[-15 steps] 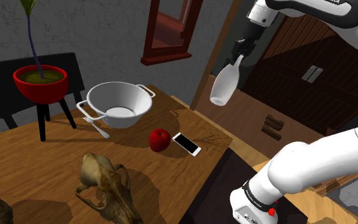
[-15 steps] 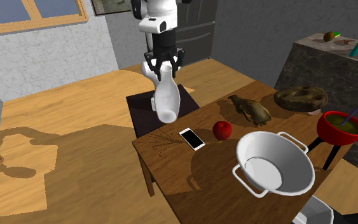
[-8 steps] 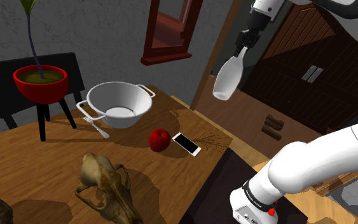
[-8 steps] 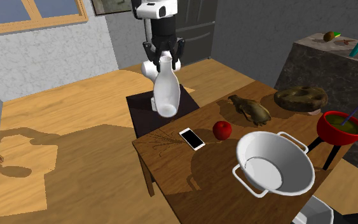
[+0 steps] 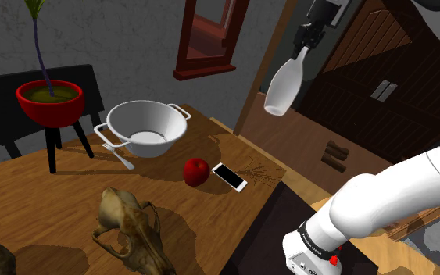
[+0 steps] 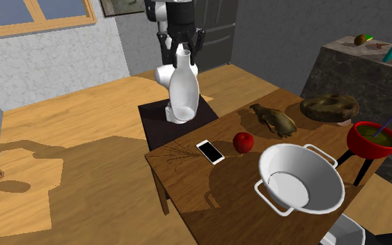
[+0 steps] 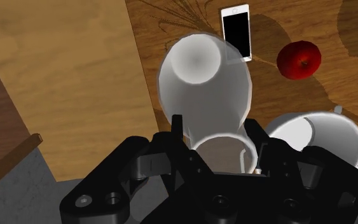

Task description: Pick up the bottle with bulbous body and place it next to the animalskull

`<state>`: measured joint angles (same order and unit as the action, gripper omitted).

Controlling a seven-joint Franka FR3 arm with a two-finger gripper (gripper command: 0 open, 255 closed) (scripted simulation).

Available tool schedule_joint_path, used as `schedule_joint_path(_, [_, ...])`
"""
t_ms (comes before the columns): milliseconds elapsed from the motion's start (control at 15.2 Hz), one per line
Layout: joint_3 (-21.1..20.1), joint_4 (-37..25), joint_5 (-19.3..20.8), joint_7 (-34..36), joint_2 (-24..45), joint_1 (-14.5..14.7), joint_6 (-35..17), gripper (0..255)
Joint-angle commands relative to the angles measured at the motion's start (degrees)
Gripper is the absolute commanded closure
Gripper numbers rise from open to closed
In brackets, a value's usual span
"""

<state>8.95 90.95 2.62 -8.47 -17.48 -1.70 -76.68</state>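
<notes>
A white bottle with a bulbous body (image 5: 282, 88) (image 6: 184, 94) (image 7: 203, 86) hangs high in the air, neck up, off the table's edge nearest the stand. My black gripper (image 5: 302, 47) (image 6: 181, 50) (image 7: 219, 143) is shut on its neck. The brown animal skull (image 5: 128, 223) (image 6: 273, 119) lies on the wooden table (image 5: 38, 203) (image 6: 208, 188), toward the shoulder view's lower left, well away from the bottle.
On the table lie a red apple (image 5: 197, 171) (image 7: 299, 59), a white phone (image 5: 230, 176) (image 7: 236, 30), a white two-handled bowl (image 5: 144, 127) (image 6: 300, 178) and a spoon (image 5: 119, 158). A red planter (image 5: 50, 100) stands on a black stool. A dark stone ring (image 6: 328, 106) lies beyond the skull.
The gripper has lifted the bottle higher, and the bottle now hangs more upright. Nothing on the table has moved.
</notes>
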Motion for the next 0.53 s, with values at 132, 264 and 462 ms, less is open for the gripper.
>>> schedule_joint_path(132, [-3.4,2.0,-0.7,5.1,-0.4,1.6,-1.4,255])
schedule_joint_path(264, [-5.3,3.0,-1.2,8.0,-0.4,2.5,-2.4,255])
schedule_joint_path(462, [-8.1,4.0,-1.9,12.2,0.1,3.8,-3.9,255])
